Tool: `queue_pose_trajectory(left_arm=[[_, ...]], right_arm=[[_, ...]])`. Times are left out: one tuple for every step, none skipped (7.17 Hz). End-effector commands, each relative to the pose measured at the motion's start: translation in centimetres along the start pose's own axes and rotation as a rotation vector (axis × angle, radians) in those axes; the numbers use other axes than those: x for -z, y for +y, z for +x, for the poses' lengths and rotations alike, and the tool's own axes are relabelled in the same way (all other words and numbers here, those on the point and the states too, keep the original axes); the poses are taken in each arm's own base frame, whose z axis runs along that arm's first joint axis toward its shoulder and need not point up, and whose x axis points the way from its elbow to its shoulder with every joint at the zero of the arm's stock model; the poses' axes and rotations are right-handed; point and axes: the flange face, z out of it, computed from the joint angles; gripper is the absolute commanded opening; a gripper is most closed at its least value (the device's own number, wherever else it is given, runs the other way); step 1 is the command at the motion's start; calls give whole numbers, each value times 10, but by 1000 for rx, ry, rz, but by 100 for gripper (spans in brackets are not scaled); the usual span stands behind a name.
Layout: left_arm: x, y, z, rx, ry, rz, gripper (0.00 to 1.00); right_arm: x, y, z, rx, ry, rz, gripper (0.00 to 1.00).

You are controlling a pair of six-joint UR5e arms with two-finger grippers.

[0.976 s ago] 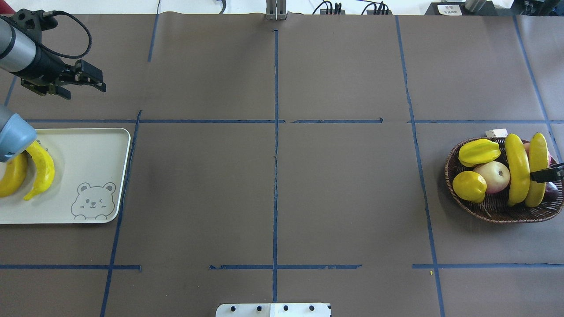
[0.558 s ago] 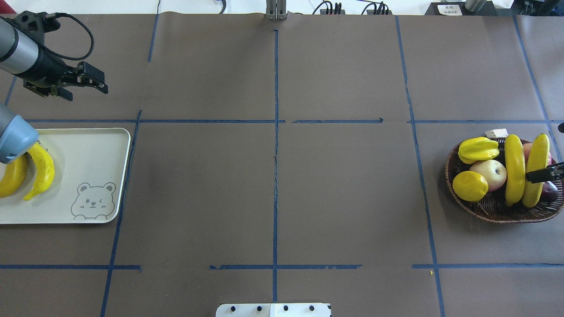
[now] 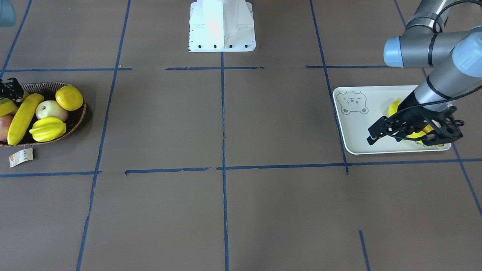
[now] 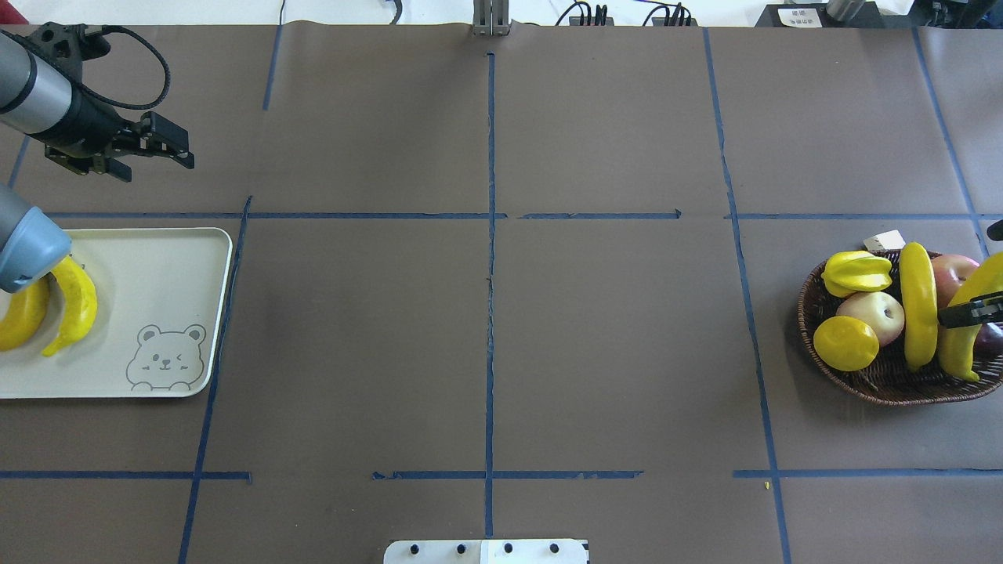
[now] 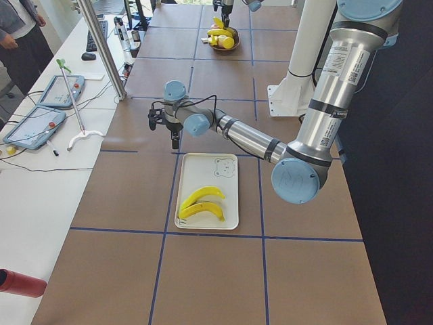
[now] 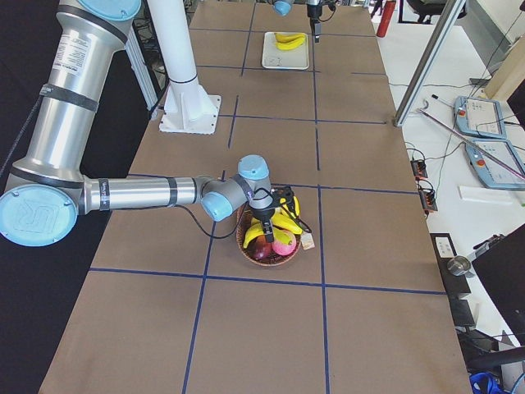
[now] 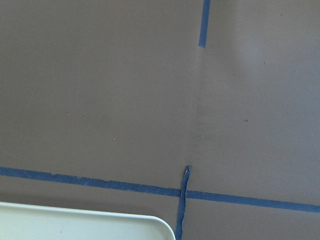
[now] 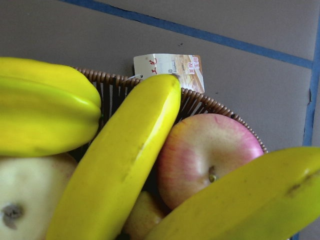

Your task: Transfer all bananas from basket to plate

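**Operator:** Where are the bananas?

**Observer:** Two bananas [image 4: 78, 301] lie on the plate [image 4: 157, 266], at the left edge of your overhead view. An arm joint [image 4: 27, 251] hides their tops there, but the left side view shows you both whole. A third banana [image 4: 918, 305] lies in the basket [image 4: 878, 382], at the right edge.

**Operator:** And the grippers?

**Observer:** The right gripper [image 4: 957, 316] is closing on the fourth banana [image 4: 960, 352], which is tilted. The overhead view cuts it off, and the right wrist view shows it close at lower right. The left gripper [image 4: 184, 153], upper left, is spread and empty.

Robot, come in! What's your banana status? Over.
Left gripper open, empty. Right gripper closing on banana in basket. Second banana beside it, red apple between. Two bananas on plate.
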Motion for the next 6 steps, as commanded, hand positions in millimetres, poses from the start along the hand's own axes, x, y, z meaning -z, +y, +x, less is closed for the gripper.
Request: queue_pose_trajectory(left_arm=[[0,1,2,7,2,0,100],[0,1,2,7,2,0,100],[0,1,2,7,2,0,100],[-1,1,2,8,2,-2,100],[-5,5,5,2,2,-10,100],[-4,5,14,7,10,-9,100]], right_arm=[[3,-2,-4,4,-12,5,3],[6,-4,-7,7,-19,9,0],[15,-7,-7,3,-22,27,0],[29,-11,-7,-4,-30,47,0],[50,-18,-15,-16,-24,45,0],[74,-25,-30,-27,-8,25,0]])
